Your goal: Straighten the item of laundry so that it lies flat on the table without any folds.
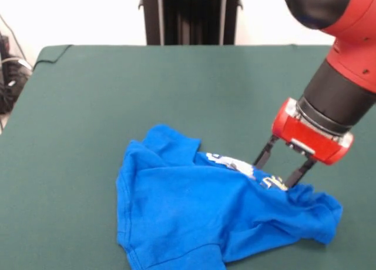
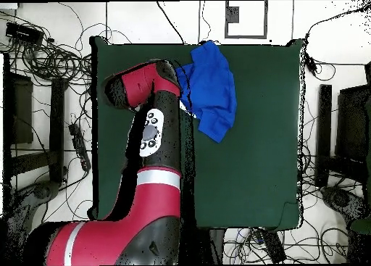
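The item of laundry (image 1: 200, 211) is a bright blue T-shirt lying crumpled and folded over on itself on the green table (image 1: 147, 87), near its front edge. A strip of white and yellow print shows along the shirt's upper fold. My gripper (image 1: 275, 175) hangs from the red arm at the right. It is open, with its two black fingers down at that printed fold, both on its far side. In the overhead view the shirt (image 2: 210, 89) lies at the top edge of the table (image 2: 268, 147), and the arm (image 2: 145, 82) hides the gripper.
The black pedestal (image 1: 191, 14) stands behind the table's far edge. Cables (image 1: 12, 70) lie off the table's left side. In the overhead view, cables and dark stands (image 2: 330, 140) ring the table.
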